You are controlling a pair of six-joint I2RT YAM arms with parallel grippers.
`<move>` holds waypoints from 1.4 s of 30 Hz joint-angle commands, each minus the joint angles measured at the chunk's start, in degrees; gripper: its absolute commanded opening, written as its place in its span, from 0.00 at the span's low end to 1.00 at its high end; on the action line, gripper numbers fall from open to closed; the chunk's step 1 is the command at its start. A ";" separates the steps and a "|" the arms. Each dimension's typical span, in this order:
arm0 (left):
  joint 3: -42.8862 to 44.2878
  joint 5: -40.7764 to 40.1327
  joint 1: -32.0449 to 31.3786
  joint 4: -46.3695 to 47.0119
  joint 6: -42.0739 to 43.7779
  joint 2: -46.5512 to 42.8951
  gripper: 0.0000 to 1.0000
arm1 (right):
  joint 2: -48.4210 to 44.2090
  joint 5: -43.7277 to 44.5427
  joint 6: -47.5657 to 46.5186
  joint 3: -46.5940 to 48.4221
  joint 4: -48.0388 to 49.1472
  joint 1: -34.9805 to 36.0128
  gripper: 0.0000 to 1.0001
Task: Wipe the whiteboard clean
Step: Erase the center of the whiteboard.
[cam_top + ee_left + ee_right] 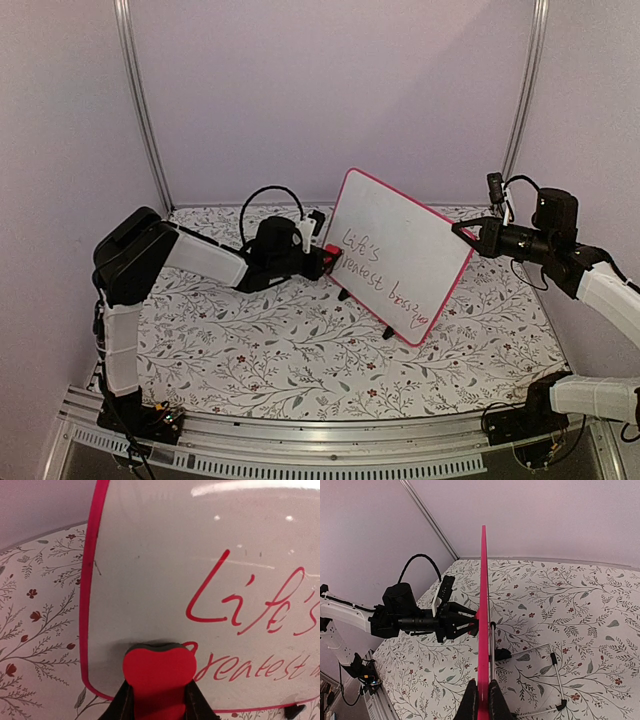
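Note:
The whiteboard (400, 250) stands upright on two black feet, pink-framed, with red handwriting "Life's greatest…" on its face (210, 570). My left gripper (322, 258) is shut on a small red eraser block (159, 672), whose dark felt edge presses the board's lower left part, just left of the word "greatest". My right gripper (466, 232) is shut on the board's right edge; in the right wrist view the frame (483, 620) runs edge-on between my fingertips (472, 700).
The floral tablecloth (260, 350) covers the table. A wire stand (555, 670) props the board from behind. Metal enclosure posts (140, 100) rise at the back corners. Purple walls close in at both sides.

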 commanded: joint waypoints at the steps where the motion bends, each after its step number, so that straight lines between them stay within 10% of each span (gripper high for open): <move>1: 3.88 0.67 -0.82 0.51 1.16 -0.85 0.00 | 1.13 -4.22 -1.03 -0.97 -5.07 1.29 0.00; 42: 4.19 -1.38 -2.06 -1.45 1.12 -0.40 0.00 | 0.40 -3.96 -0.94 -1.21 -5.12 1.36 0.00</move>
